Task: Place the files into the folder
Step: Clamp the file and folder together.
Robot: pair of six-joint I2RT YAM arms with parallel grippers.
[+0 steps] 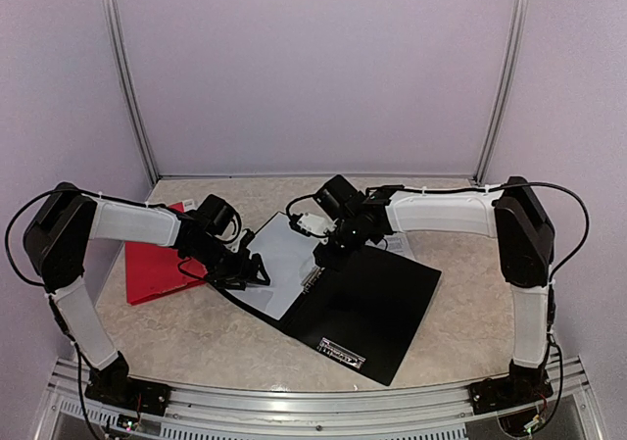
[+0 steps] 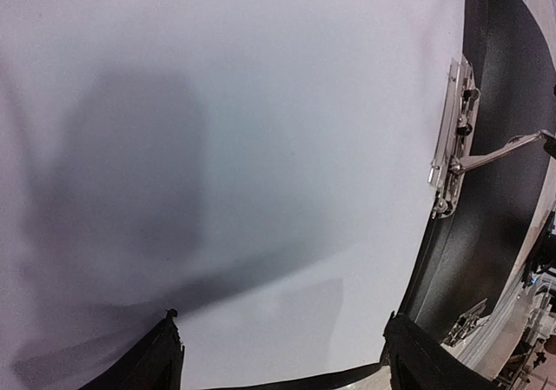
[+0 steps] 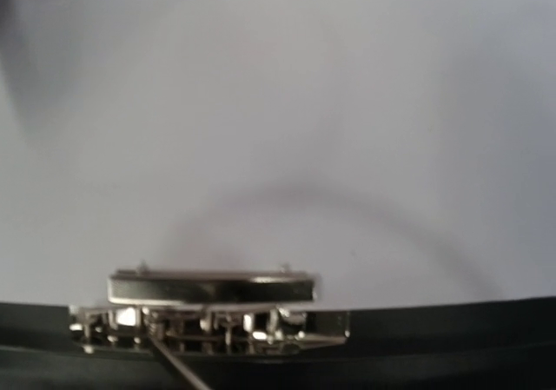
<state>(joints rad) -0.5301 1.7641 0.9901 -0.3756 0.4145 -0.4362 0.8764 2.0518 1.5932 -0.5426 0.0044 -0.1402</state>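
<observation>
Bench layout, left to right. A red folder lies closed near the left edge, apart from the work.

Next comes the left hand. Its fingers stand wide apart and hold nothing, hovering low over the left part of the files. We see one plain white face and cannot count the sheets beneath it.

The files lie on the left leaf of the open black folder, mid-bench. Their right edge sits against the metal clip at the spine. We cannot tell whether the clip bar presses on the paper or only stands beside it.

The right hand is down at the clip. Its fingers do not show in its own wrist view and are too small from above, so we cannot tell whether it is open or closed.

Judgement: the paper looks loaded, and the step in hand is seating and securing it at the clip. The next move calls for the left hand to steady the sheets flat while the right works the clip, without skewing the paper. Then a leaf must be folded shut.
</observation>
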